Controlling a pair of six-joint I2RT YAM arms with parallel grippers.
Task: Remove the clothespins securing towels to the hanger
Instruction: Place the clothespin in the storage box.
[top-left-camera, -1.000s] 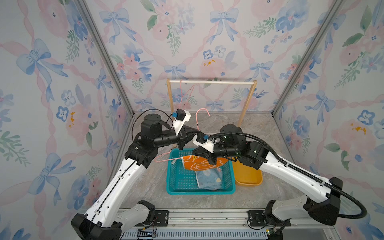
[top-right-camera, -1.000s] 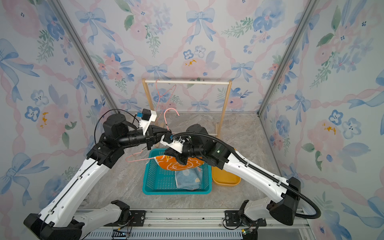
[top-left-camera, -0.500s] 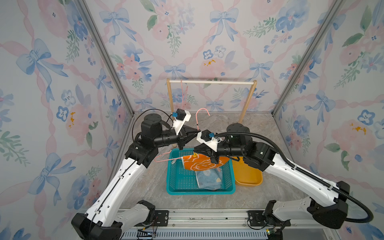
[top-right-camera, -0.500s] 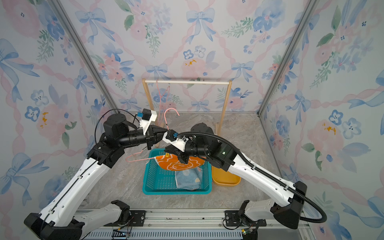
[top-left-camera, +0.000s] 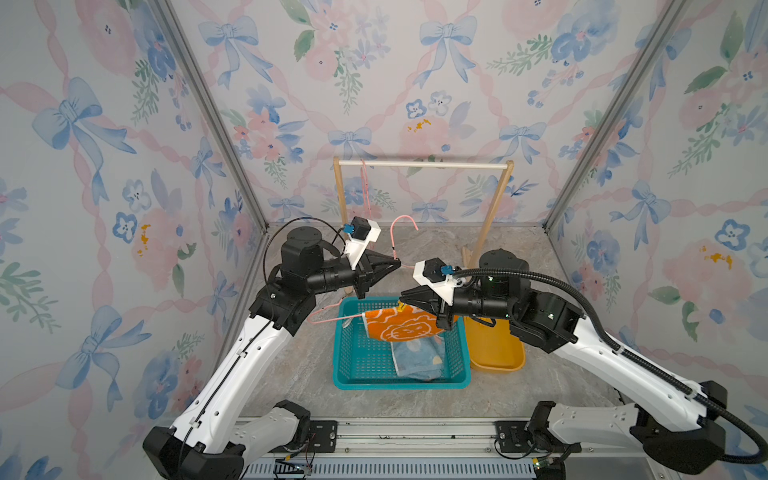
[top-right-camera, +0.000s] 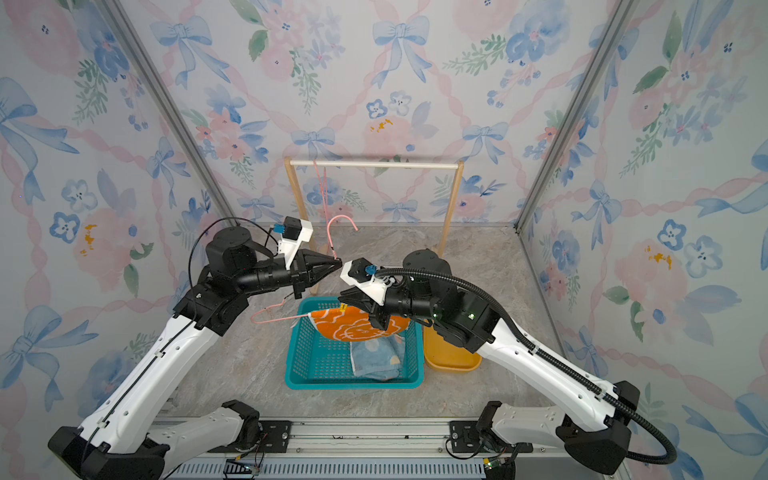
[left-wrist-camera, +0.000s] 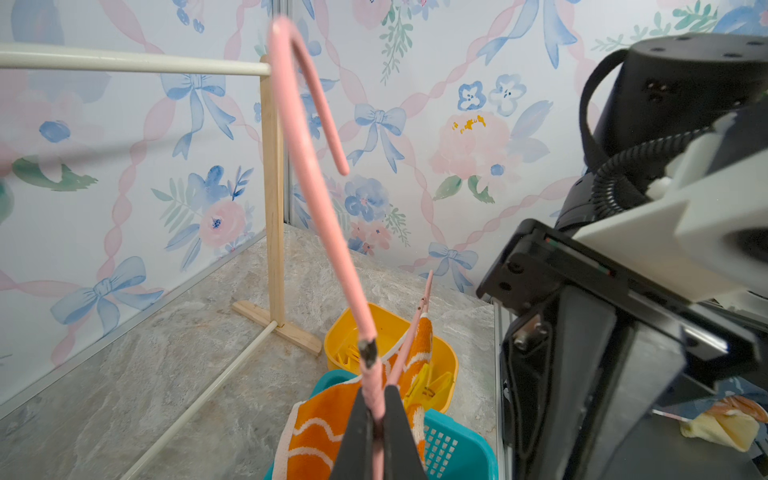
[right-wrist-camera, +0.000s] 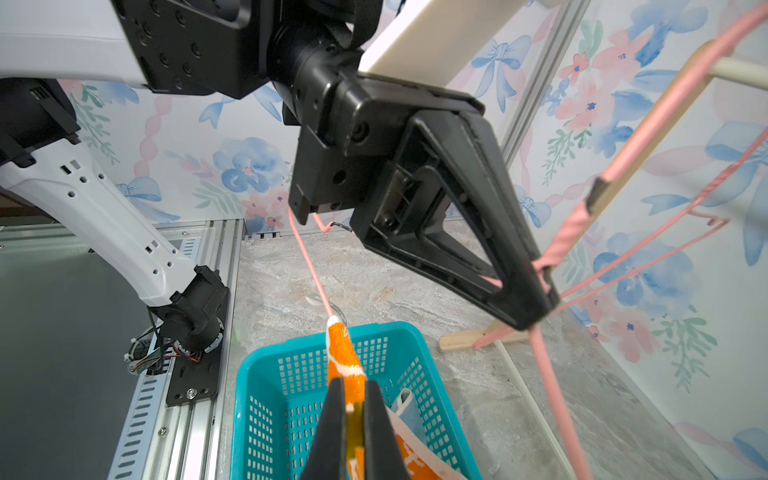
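Clothespin — a small yellow clip on the top edge of the orange towel — is pinched at the tips of the right claw, whose fingers are shut on it. In the right wrist view only a sliver of yellow shows between the closed fingers of that claw, with the towel's edge running on ahead of them. Whether the clip bites the wire cannot be told. Facing it, near but apart, the left claw is clamped on the neck of the pink hanger. The hook rises above its tips and the towel hangs from the wire below. Under the right claw stands a teal basket with the blue towel crumpled inside; the orange one hangs above it. Behind that claw, beneath its wrist, sits a yellow bin — the left wrist view shows loose yellow clips in it. Beyond both claws, against the back wall, a wooden rack carries a second pink hanger near its end on the left claw's side.
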